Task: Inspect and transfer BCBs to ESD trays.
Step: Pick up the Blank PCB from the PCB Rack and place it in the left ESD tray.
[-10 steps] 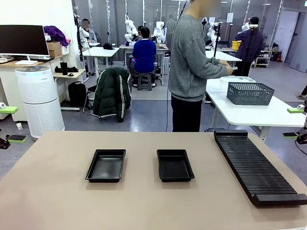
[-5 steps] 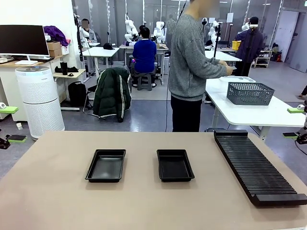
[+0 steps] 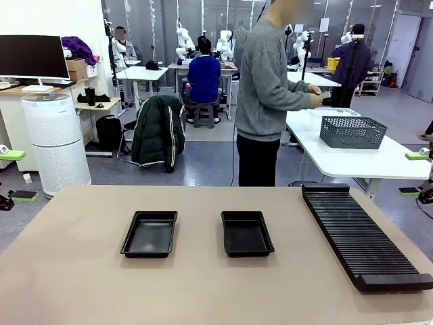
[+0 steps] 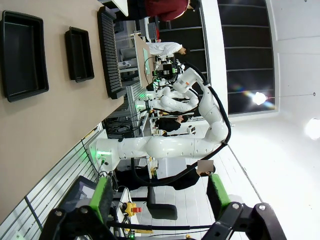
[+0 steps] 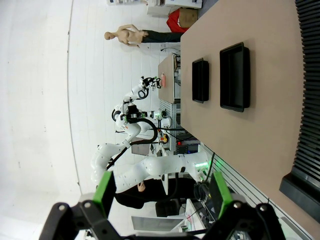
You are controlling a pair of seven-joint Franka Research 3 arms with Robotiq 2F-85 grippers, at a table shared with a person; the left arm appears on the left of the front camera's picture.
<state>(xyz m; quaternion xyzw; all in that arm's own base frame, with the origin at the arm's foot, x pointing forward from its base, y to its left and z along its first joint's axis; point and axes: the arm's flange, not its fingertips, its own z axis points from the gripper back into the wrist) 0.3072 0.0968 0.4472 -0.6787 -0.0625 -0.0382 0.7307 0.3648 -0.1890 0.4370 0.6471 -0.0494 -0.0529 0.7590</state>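
Front: ESD tray point(image 3: 247, 233) on tabletop point(image 3: 203, 291), left of ribbed rack point(image 3: 362, 237); second ESD tray point(image 3: 149, 233) further left of it.
Left wrist: left pincer point(image 4: 160, 196) wide open, gripping nothing.
Right wrist: right pincer point(image 5: 162, 194) open, gripping nothing.

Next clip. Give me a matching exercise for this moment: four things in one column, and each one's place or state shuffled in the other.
Things
1. long black ribbed plastic rack
2. dark grey mesh basket
3. two shallow black rectangular plastic trays
4. left pincer

Place or state
A. on the white table farther back
B. side by side, empty, mid-table
C. open, holding nothing
D. along the right side of the brown table

Pairs: 1-D, 2-A, 3-B, 4-C
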